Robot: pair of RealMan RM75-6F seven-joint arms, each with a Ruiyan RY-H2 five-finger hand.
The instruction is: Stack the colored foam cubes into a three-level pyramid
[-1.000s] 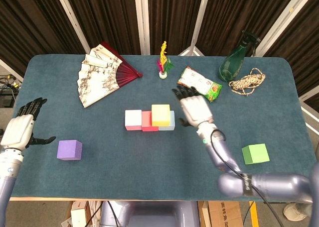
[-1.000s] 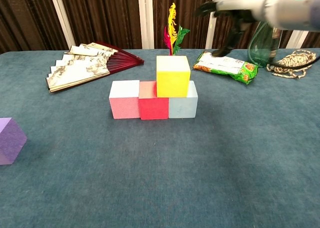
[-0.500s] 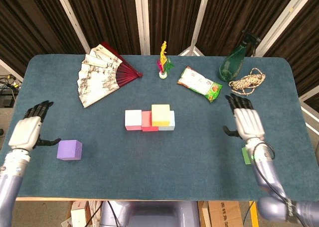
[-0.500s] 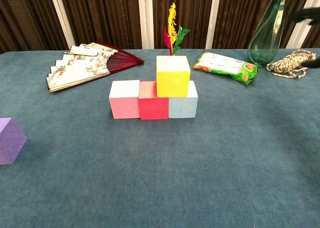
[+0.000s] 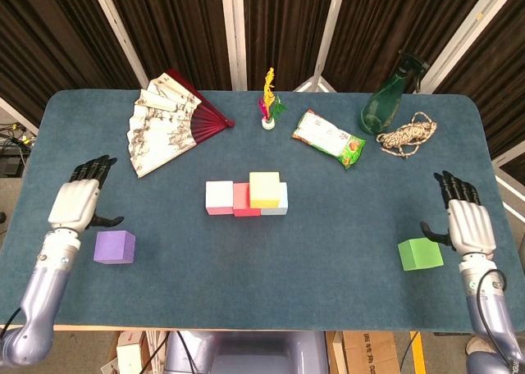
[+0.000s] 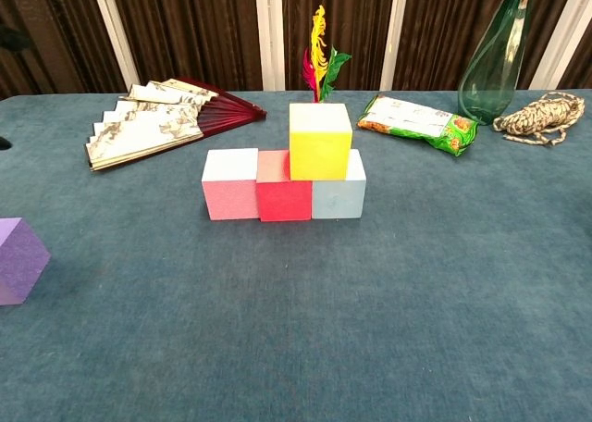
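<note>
A row of three cubes stands mid-table: pink (image 5: 219,197) (image 6: 230,184), red (image 5: 240,199) (image 6: 284,187) and light blue (image 5: 280,202) (image 6: 339,190). A yellow cube (image 5: 264,189) (image 6: 320,141) sits on top, over the red and light blue ones. A purple cube (image 5: 114,247) (image 6: 18,260) lies at the front left, with my left hand (image 5: 76,203) open just above and behind it. A green cube (image 5: 420,253) lies at the front right; my right hand (image 5: 467,222) hovers open just to its right. Neither hand holds anything.
Along the far side lie a paper fan (image 5: 168,126) (image 6: 162,119), a feather shuttlecock (image 5: 269,105) (image 6: 317,55), a snack packet (image 5: 328,138) (image 6: 415,121), a green glass bottle (image 5: 385,102) (image 6: 493,59) and a coil of rope (image 5: 407,134) (image 6: 541,116).
My right hand has swung from beside the stack out to the right, ending next to the green cube. My left hand has moved inward toward the purple cube. The cubes have not moved.
</note>
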